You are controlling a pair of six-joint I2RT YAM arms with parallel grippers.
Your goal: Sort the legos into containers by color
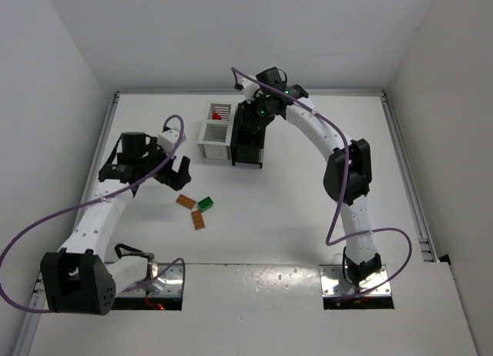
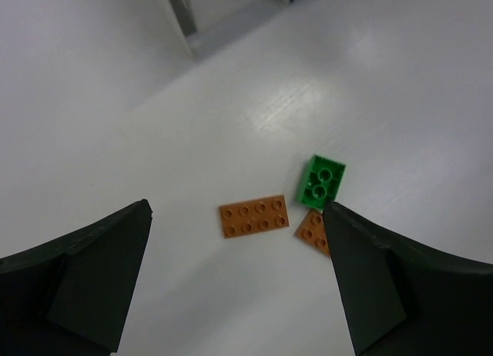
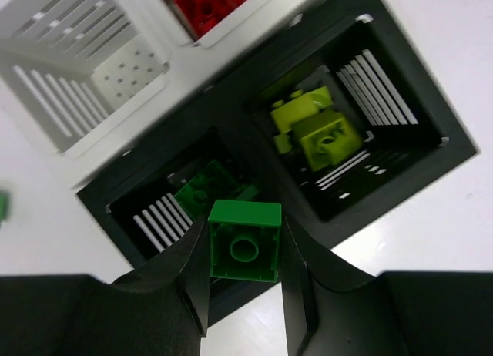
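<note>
The right gripper (image 3: 244, 242) reaches out over the bin cluster at the far middle of the table (image 1: 308, 209), its jaws clamped on the sides of a square green brick (image 3: 245, 246), studs hidden and hollow underside facing the wrist camera. That brick hangs over the black bin (image 3: 231, 109), at the edge of the compartment where darker green bricks (image 3: 204, 190) lie. The compartment beside it holds yellow-green bricks (image 3: 316, 129). Touching the black bin on its left stand two white slatted bins: the nearer white bin (image 1: 216, 144) and, behind it, the far white bin (image 1: 221, 109) with red bricks (image 3: 208, 1) inside. On the left side of the table the left gripper (image 1: 145, 173) hovers with its jaws wide apart and nothing between them. Three loose legos lie on the table just beyond it, toward the middle: an orange-brown plate (image 2: 254, 217), a small green block (image 2: 322, 180) just right of it, and a second orange-brown plate (image 2: 312, 231) nearer the front edge, partly hidden behind one finger in the left wrist view.
</note>
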